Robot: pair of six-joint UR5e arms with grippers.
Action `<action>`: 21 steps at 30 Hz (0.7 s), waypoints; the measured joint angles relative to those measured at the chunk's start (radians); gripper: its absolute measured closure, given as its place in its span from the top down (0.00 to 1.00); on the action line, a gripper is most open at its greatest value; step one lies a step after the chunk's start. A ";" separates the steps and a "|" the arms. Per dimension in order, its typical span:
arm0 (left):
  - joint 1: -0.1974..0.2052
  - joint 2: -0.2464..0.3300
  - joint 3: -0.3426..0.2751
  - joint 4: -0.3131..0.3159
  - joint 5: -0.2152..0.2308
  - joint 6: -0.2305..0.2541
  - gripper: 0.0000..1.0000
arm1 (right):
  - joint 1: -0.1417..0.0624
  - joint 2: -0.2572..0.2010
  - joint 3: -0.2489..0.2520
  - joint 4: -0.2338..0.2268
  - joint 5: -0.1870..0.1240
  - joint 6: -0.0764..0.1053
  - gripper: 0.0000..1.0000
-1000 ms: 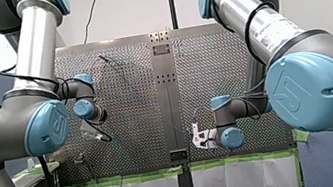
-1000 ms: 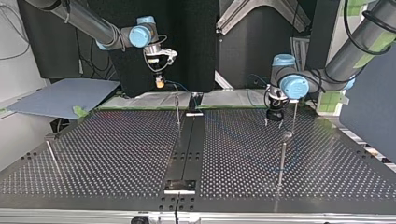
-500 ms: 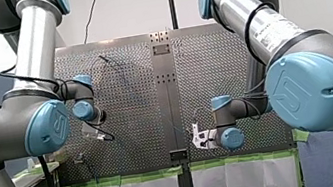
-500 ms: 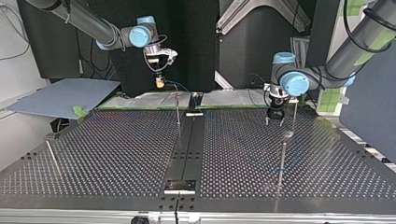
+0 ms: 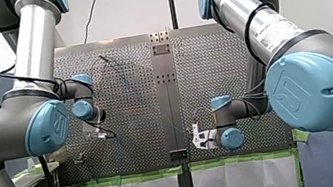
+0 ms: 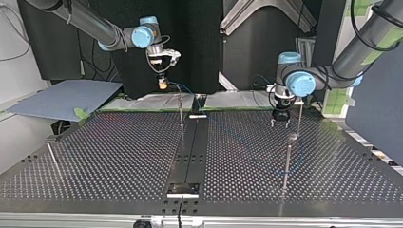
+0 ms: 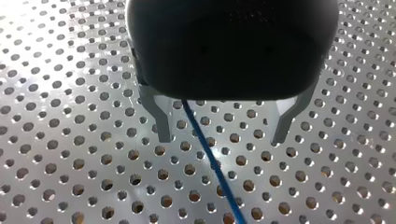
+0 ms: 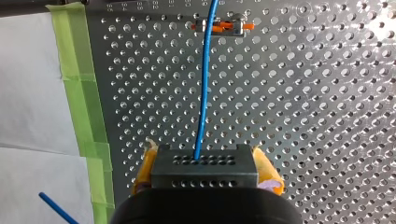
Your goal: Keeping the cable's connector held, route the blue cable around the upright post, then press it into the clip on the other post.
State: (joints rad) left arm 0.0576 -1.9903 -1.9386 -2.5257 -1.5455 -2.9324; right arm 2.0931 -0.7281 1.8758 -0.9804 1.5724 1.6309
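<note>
A thin, round blue cable (image 8: 201,93) was seen running straight from a dark, blocky connector (image 8: 204,173) dotted with small holes. The connector was pinched between the yellow pads (image 8: 268,169) of the right gripper (image 8: 206,158). The cable's long axis was pointed away from that gripper toward a small orange-tabbed fitting (image 8: 223,26) on the perforated metal panel (image 8: 327,116). At the left gripper (image 7: 223,135), the bare metal fingers (image 7: 162,122) were held spread, and the cable was laid slanting between them in front of the panel.
</note>
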 joint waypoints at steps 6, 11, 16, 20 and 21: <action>0.000 0.001 -0.002 0.001 0.000 0.000 0.99 | 0.000 0.001 0.000 -0.001 0.000 0.000 0.00; 0.001 0.002 -0.012 0.006 0.000 0.000 0.99 | 0.000 0.003 0.000 -0.003 0.000 0.000 0.00; 0.002 0.005 -0.030 0.022 0.000 0.000 0.99 | 0.000 0.003 0.000 -0.004 0.000 0.000 0.00; 0.004 0.027 -0.045 0.037 -0.003 0.000 0.99 | 0.000 0.003 0.000 -0.005 0.000 0.000 0.00; 0.004 0.034 -0.047 0.038 -0.003 -0.001 0.99 | 0.000 0.004 0.000 -0.005 0.000 0.000 0.00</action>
State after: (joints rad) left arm 0.0617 -1.9565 -1.9852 -2.4881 -1.5482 -2.9331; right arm 2.0931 -0.7246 1.8758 -0.9850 1.5724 1.6310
